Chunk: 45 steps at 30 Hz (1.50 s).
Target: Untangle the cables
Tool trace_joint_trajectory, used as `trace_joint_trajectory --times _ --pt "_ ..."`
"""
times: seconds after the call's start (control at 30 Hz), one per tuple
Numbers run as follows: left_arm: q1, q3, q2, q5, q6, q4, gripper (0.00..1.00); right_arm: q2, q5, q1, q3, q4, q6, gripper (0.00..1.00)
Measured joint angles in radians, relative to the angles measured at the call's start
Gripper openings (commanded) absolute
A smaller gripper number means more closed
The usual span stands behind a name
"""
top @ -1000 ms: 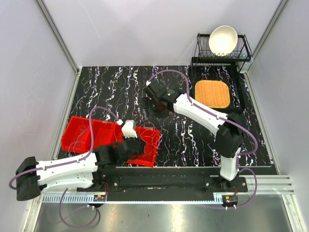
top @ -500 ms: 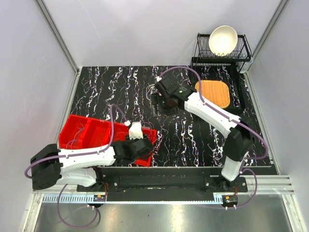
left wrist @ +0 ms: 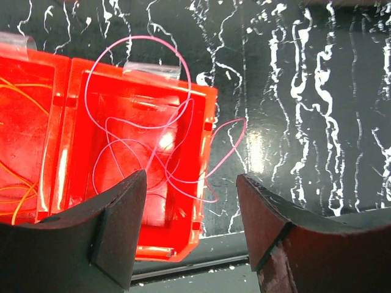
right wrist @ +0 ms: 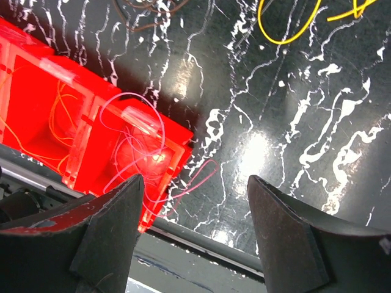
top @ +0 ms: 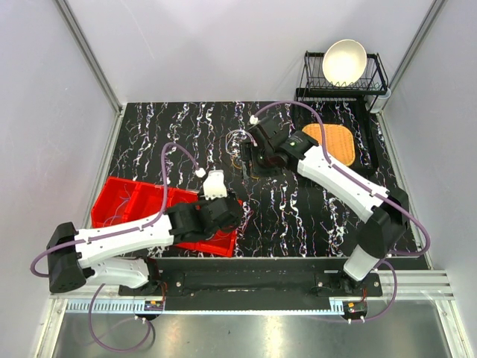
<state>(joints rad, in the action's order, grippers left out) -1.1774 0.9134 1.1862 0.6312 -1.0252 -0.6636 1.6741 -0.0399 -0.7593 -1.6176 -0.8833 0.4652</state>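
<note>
Pink cables (left wrist: 137, 131) lie tangled in the right compartment of the red bin (left wrist: 208, 122), with one loop hanging over its wall onto the black table. Orange cables (left wrist: 21, 189) sit in the compartment to its left. My left gripper (left wrist: 190, 178) hovers open above the bin's near right corner with nothing between its fingers. My right gripper (right wrist: 195, 180) is open and empty, high over the table (top: 262, 156). Its view shows the pink cables (right wrist: 131, 131), the red bin (right wrist: 36, 97), a yellow cable (right wrist: 287, 33) and a brown cable (right wrist: 149, 9) on the table.
A woven orange mat (top: 328, 143) lies at the back right, in front of a black dish rack holding a white bowl (top: 344, 60). The metal front rail (right wrist: 201, 244) runs just beyond the bin's corner. White walls enclose the table.
My left gripper has gone from shut to open and shifted right along the bin. The right gripper has moved right and a little toward the back.
</note>
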Motion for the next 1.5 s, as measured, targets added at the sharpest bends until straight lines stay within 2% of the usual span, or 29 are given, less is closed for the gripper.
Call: trace_joint_trajectory --times 0.13,0.57,0.9,1.13,1.5 --pt "0.000 0.041 0.035 0.003 0.029 -0.020 0.62 -0.020 0.005 0.013 0.037 0.003 -0.005 0.75" --pt "-0.014 0.171 0.311 0.003 0.159 -0.019 0.60 -0.129 0.008 0.053 0.146 0.012 -0.021 0.75" --pt "-0.030 0.331 0.454 0.003 0.313 -0.010 0.60 -0.286 -0.023 0.169 0.269 0.032 -0.017 0.78" --pt "-0.016 0.386 0.520 0.000 0.406 -0.004 0.55 -0.319 -0.055 0.212 0.323 0.032 -0.021 0.79" --pt "0.015 0.384 0.561 -0.048 0.423 0.003 0.45 -0.320 -0.020 0.219 0.337 0.031 -0.032 0.79"
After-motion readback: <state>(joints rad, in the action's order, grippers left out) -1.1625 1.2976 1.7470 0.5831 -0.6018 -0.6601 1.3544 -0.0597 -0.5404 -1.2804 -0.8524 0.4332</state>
